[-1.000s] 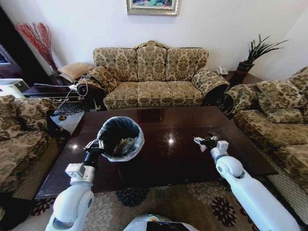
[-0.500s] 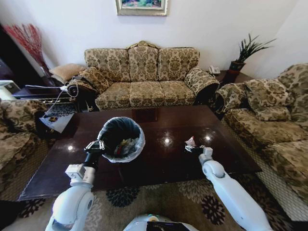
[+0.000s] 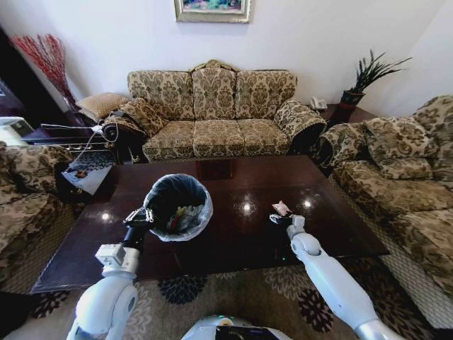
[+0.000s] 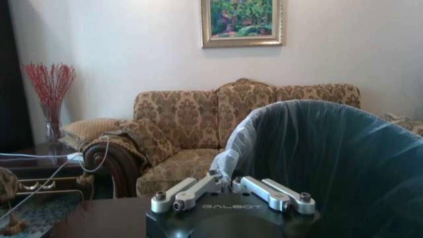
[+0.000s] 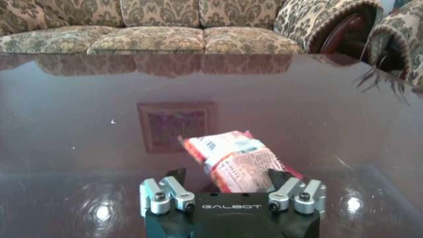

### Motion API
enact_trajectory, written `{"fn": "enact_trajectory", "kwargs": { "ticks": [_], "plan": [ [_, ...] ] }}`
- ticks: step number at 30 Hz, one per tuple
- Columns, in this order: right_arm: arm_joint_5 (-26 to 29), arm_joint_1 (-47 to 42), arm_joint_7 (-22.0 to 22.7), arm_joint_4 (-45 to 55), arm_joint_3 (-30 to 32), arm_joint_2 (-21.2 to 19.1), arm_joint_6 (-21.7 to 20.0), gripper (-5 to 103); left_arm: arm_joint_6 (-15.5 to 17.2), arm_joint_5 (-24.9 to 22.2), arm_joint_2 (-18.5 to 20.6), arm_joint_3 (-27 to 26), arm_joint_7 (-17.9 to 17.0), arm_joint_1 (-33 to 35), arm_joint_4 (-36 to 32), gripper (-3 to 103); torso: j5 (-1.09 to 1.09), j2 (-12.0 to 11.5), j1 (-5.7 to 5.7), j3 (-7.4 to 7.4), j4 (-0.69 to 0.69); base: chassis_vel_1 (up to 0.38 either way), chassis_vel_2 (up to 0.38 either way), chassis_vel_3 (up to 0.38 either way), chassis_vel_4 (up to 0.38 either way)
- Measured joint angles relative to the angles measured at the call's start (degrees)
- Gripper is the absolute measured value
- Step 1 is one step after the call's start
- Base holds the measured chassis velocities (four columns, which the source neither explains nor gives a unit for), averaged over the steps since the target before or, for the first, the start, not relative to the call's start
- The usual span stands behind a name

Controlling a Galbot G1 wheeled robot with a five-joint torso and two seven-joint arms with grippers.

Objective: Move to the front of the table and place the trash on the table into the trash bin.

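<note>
Reaching over the table (image 3: 233, 244), the right gripper (image 3: 279, 218) sits low above the glossy dark top, with one piece of trash, a pinkish-white wrapper (image 3: 282, 207), lying just ahead of it. From the right wrist camera, the wrapper (image 5: 235, 161) shows red print and a crumpled, tilted shape, and it lies between the two spread fingers (image 5: 281, 181), whose jaws stand wide on either side of it; I cannot tell whether the pads touch it. It rests on the table surface (image 5: 297, 109).

On the robot's left side stands the one trash bin (image 3: 178, 206), round, lined with a translucent whitish bag, with pale plastic folded over its rim; it is on the table top, and some scraps lie inside it. The left gripper (image 3: 136, 216) is right at the bin's near-left rim. In the left wrist camera its fingers (image 4: 188, 191) lie drawn together against the pale plastic of the bin's wall (image 4: 317, 148), apparently pinching the rim.

Three patterned sofas ring the table: one (image 3: 216, 113) along the far wall, one (image 3: 403, 170) on the right, one (image 3: 25, 191) on the left. One framed painting (image 3: 212, 8) hangs on the wall, and one potted plant (image 3: 361, 81) stands in the far right corner.
</note>
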Motion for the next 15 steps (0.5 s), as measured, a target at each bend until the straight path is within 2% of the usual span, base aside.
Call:
{"fn": "enact_trajectory", "kwargs": {
  "ticks": [1,2,5,6,9,11,14,15],
  "plan": [
    [0.0,0.1,-0.1,0.0,0.0,0.0,0.1,79,0.0,0.1,0.0,0.0,0.0,0.0,0.0,2,0.01,0.0,0.0,0.0,-0.01,0.0,0.0,0.0,0.0],
    [0.0,0.1,-0.1,0.0,0.0,0.0,0.1,79,0.0,0.1,0.0,0.0,0.0,0.0,0.0,2,0.01,0.0,0.0,0.0,-0.01,0.0,0.0,0.0,0.0],
    [0.0,0.3,-0.1,0.0,0.0,-0.2,0.4,63,-0.1,0.4,-0.3,0.0,0.2,0.1,0.0,2,0.0,0.0,-0.01,0.0,0.0,0.0,0.0,0.0,0.0],
    [0.0,0.3,-0.1,0.0,0.0,-0.2,0.4,63,-0.1,0.4,-0.3,0.0,0.2,0.1,0.0,2,0.0,0.0,-0.01,0.0,0.0,0.0,0.0,0.0,0.0],
    [0.0,0.3,0.1,0.1,0.0,-0.3,0.5,46,-0.3,0.6,-0.6,0.1,0.2,0.1,0.0,2,0.0,0.0,0.0,0.0,0.0,0.0,0.0,0.0,0.0],
    [0.0,0.3,0.2,0.1,0.0,-0.3,0.5,46,-0.3,0.6,-0.6,0.1,0.2,0.1,0.0,2,0.0,0.0,0.0,0.0,0.0,0.0,0.0,0.0,0.0],
    [0.0,0.1,0.8,0.2,0.0,-0.4,0.8,30,-0.4,0.7,-0.7,0.0,0.2,0.2,-0.2,2,0.01,0.0,0.0,0.0,0.0,0.0,0.0,0.0,0.0],
    [0.0,0.1,0.8,0.2,0.0,-0.4,0.8,30,-0.4,0.7,-0.7,0.0,0.2,0.2,-0.2,2,0.01,0.0,0.0,0.0,0.0,0.0,0.0,0.0,0.0]
  ]
}}
